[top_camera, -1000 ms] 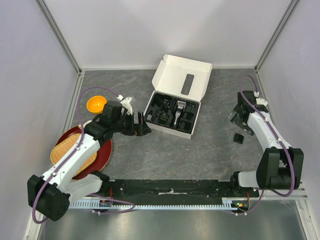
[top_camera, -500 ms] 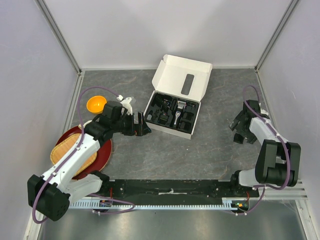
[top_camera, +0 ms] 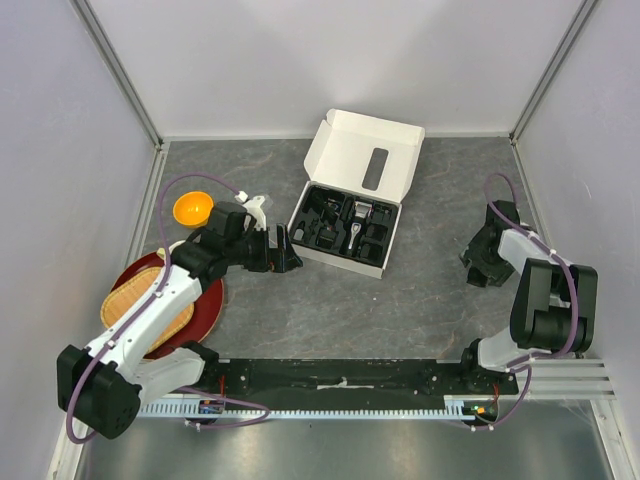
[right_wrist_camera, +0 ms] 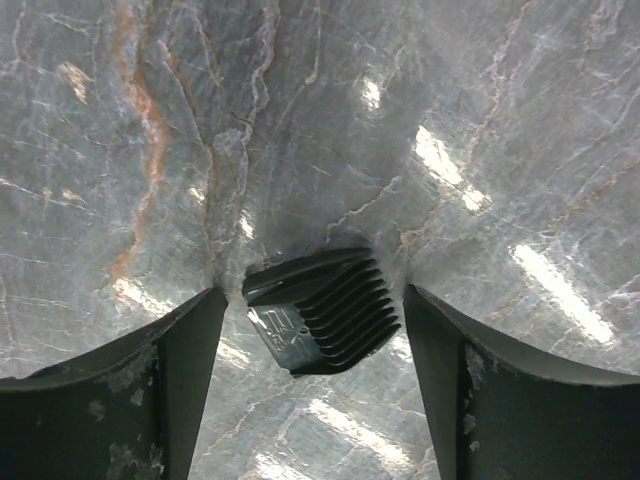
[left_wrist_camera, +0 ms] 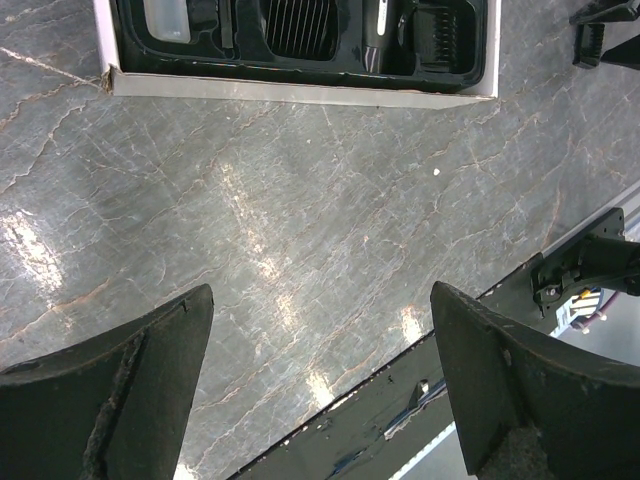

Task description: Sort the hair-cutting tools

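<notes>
A small black ribbed guard comb (right_wrist_camera: 322, 310) lies on the grey table between the fingers of my right gripper (right_wrist_camera: 314, 292). The jaws stand open, with a gap showing on each side of the comb. In the top view my right gripper (top_camera: 481, 268) points down at the right side of the table and covers the comb. The black-and-silver hair clipper (top_camera: 357, 228) and other black pieces sit in the tray of the white box (top_camera: 362, 150). My left gripper (top_camera: 285, 250) hovers left of the box, open and empty (left_wrist_camera: 320, 292).
An orange bowl (top_camera: 192, 208) stands at the left. A woven basket (top_camera: 140, 312) rests on a red plate (top_camera: 213, 300) beside the left arm. The box's near edge (left_wrist_camera: 300, 90) shows at the top of the left wrist view.
My right gripper has swung down over the guard comb on the table and its jaws have narrowed a little around it. The left arm has barely moved.
</notes>
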